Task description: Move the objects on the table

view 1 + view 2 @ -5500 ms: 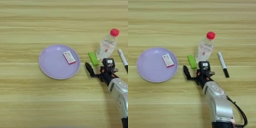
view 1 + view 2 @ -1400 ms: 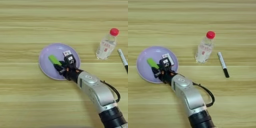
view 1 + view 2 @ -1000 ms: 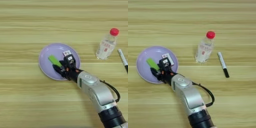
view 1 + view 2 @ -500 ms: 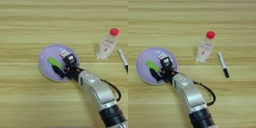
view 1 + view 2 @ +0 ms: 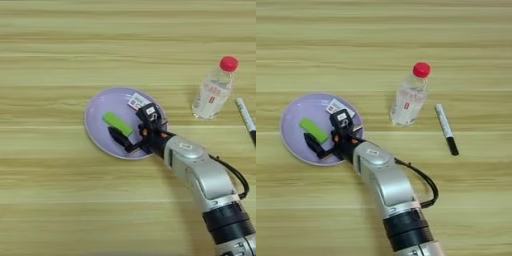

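The green block (image 5: pixel 118 123) lies flat on a lilac plate (image 5: pixel 100 107) on the table (image 5: pixel 60 200), left of centre. The white box with red print (image 5: pixel 135 102) lies on the plate's far right part, half hidden behind the gripper. My right gripper (image 5: pixel 134 127) reaches over the plate's near right rim and is open. One black finger (image 5: pixel 120 138) lies just in front of the block; the other (image 5: pixel 149 113) stands near the box. The block looks free of both. The red-capped bottle (image 5: pixel 408 100) stands upright to the right, apart from the arm.
A black-and-white marker (image 5: pixel 446 129) lies right of the bottle. My silver forearm (image 5: pixel 388 190) runs from the bottom edge up to the plate.
The green block went from beside the bottle onto the plate, carried by my gripper. Over the last second the fingers have spread and the block now rests on the plate.
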Controlling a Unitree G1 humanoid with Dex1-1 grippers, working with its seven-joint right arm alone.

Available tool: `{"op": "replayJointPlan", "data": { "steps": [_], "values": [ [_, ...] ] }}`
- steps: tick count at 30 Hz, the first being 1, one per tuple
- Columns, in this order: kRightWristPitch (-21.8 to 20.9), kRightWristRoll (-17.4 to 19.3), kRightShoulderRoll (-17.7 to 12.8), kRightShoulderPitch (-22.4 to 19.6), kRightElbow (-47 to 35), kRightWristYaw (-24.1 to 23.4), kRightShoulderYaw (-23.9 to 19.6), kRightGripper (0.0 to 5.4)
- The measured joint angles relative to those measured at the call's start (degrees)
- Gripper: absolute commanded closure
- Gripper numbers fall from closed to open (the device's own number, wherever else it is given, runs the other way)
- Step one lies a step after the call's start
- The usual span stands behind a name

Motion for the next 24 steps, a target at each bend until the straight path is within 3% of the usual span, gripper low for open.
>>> {"op": "replayJointPlan", "data": {
  "steps": [14,24],
  "values": [
    [0.4,0.0,-3.0,0.6,-0.3,0.0,-3.1,0.02],
    [2.4,0.4,-2.5,2.0,-9.0,-0.1,-3.0,0.02]
  ]
}}
